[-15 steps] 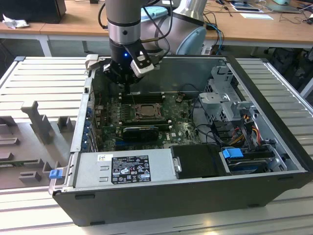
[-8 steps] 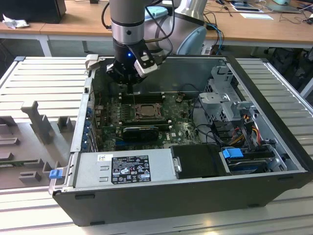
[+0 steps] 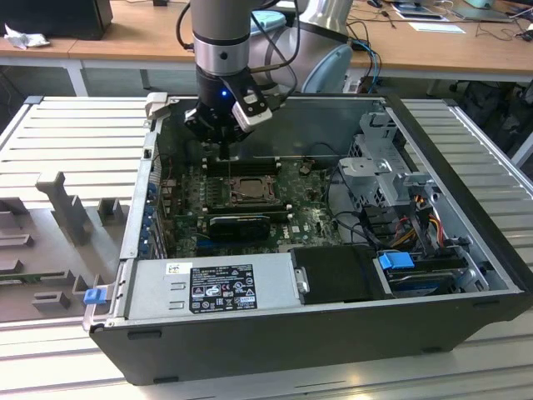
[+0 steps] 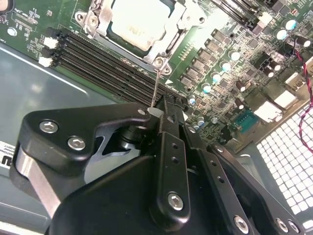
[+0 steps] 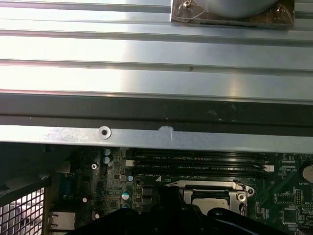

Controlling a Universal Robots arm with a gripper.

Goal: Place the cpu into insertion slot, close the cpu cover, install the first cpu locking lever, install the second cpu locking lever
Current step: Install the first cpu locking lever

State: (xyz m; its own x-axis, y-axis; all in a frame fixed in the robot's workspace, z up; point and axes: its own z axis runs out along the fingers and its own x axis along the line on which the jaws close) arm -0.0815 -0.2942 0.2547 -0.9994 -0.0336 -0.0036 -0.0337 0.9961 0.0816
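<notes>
The cpu lies with its pale face up in the insertion slot on the green motherboard. The silvery cpu cover lies flat around it as a frame. A thin wire cpu locking lever runs from the socket's corner to my gripper, whose black fingers are shut on its end tab. In the exterior view the gripper hangs inside the open case, just behind the socket. The first wrist view has the socket and cpu beyond the gripper's dark body.
Black memory slots run beside the socket, between it and the gripper. The case's metal wall is close behind. A black graphics card, the power supply, a drive cage and cables take up the remaining space in the case.
</notes>
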